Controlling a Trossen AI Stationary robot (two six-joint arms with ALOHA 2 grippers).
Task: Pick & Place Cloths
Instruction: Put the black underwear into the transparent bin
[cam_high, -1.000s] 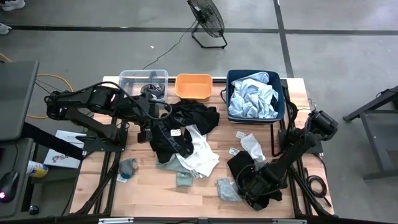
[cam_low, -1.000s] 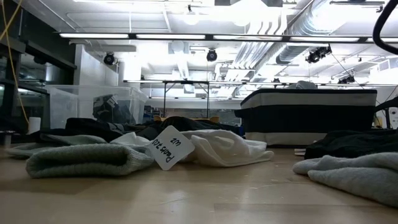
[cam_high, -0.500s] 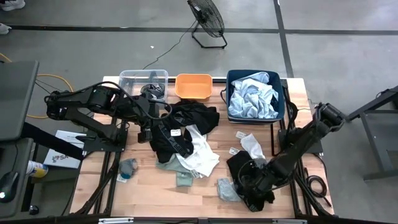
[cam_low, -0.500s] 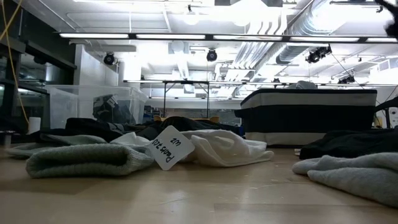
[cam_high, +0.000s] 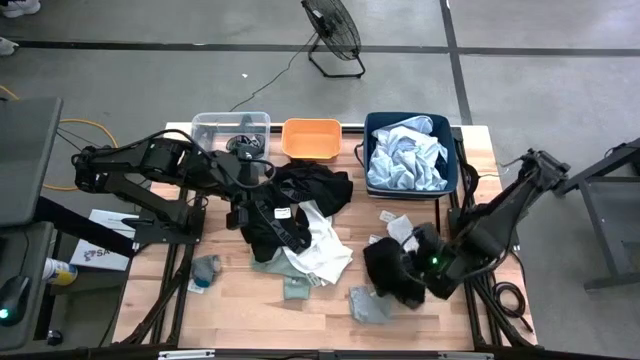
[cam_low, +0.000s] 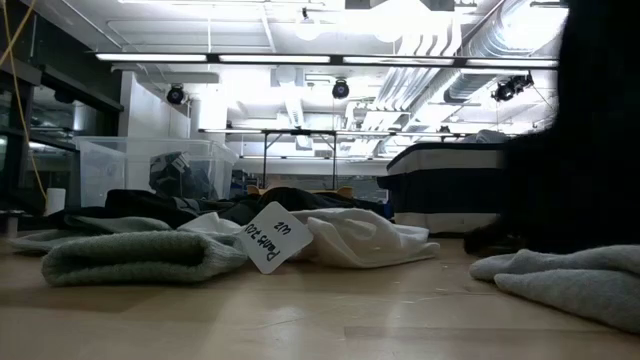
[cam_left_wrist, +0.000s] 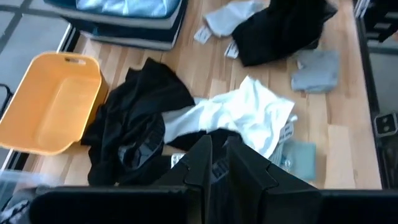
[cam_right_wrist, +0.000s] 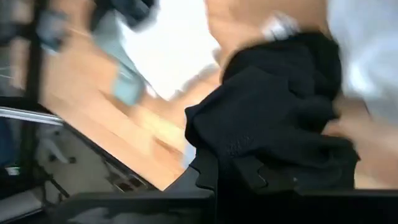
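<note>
My right gripper (cam_high: 425, 265) is near the table's near right part, shut on a black cloth (cam_high: 392, 272), which also shows bunched in the right wrist view (cam_right_wrist: 273, 106) and as a dark mass in the low view (cam_low: 590, 130). My left gripper (cam_left_wrist: 219, 152) is shut and stands over the left edge of a black garment (cam_high: 300, 195) in the middle of the table. That garment lies partly over a white cloth (cam_high: 322, 248). Small grey-green pieces (cam_high: 205, 268) lie on the wood near the front. My right gripper holds the black cloth by a bunched part (cam_right_wrist: 239, 155) that covers the fingertips, so which part it has cannot be told. The cloth hangs below the gripper in a slack bundle; its lower end (cam_low: 490, 240) is at the table top.
At the far edge stand a clear bin (cam_high: 215, 125), an orange bin (cam_high: 310, 138) and a navy bin (cam_high: 372, 125) with pale blue cloth (cam_high: 405, 160) in it. A grey cloth (cam_high: 368, 305) and a white rag (cam_high: 405, 232) lie beside my right gripper.
My right gripper has gone up and toward the far side with the black cloth. The cloth has risen off the wood near the front edge and now hangs in a bundle. The grey cloth beside it has stayed on the table.
</note>
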